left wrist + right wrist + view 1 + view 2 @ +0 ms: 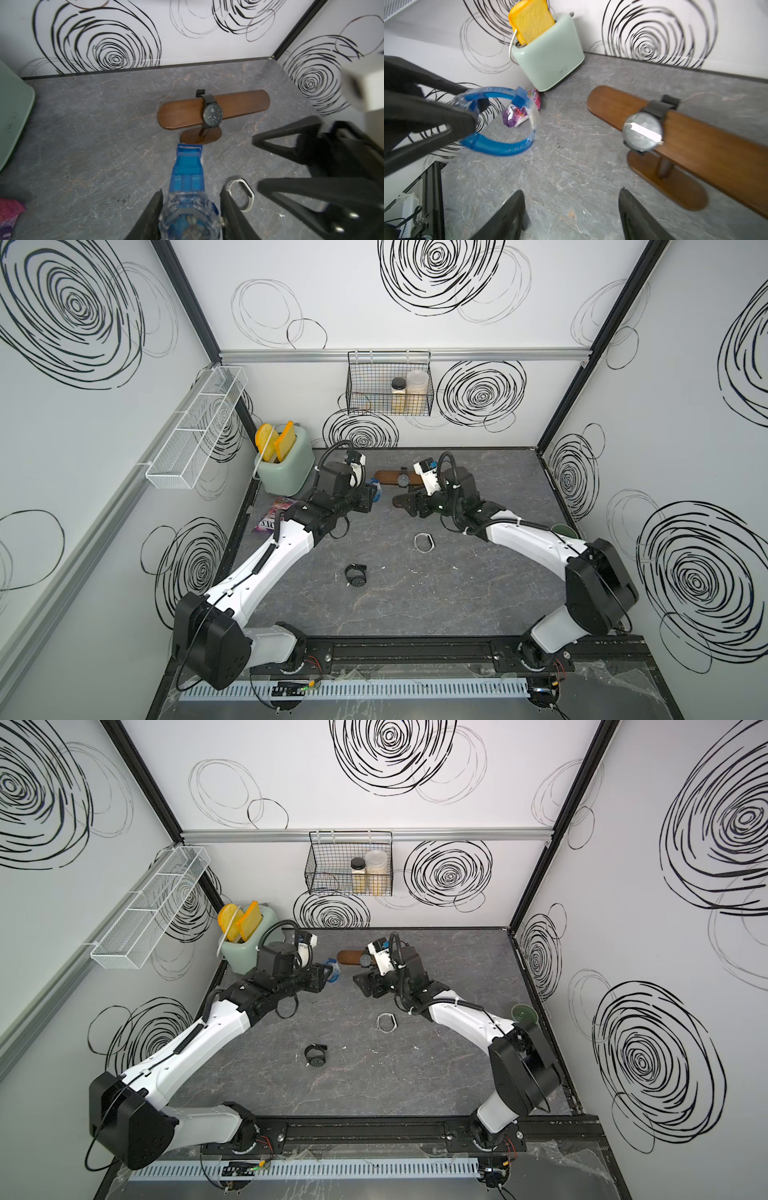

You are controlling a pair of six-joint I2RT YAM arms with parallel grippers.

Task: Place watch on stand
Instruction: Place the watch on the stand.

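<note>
My left gripper (191, 190) is shut on the clear case of a blue translucent watch (187, 166), and holds it above the table a little short of the stand's left end (384, 479). The watch's closed strap loop (500, 145) sticks out past the fingers. The dark brown wooden stand (180, 113) is at the back middle, with a black watch (212, 113) strapped round its bar. My right gripper (571, 190) is open and empty, well above the table in front of the stand.
A white-banded watch (424, 542) and another black watch (356, 574) lie on the grey table. A green toaster (286, 468) holding yellow slices and a snack packet (274, 516) sit at the back left. A green cup (563, 529) stands by the right wall.
</note>
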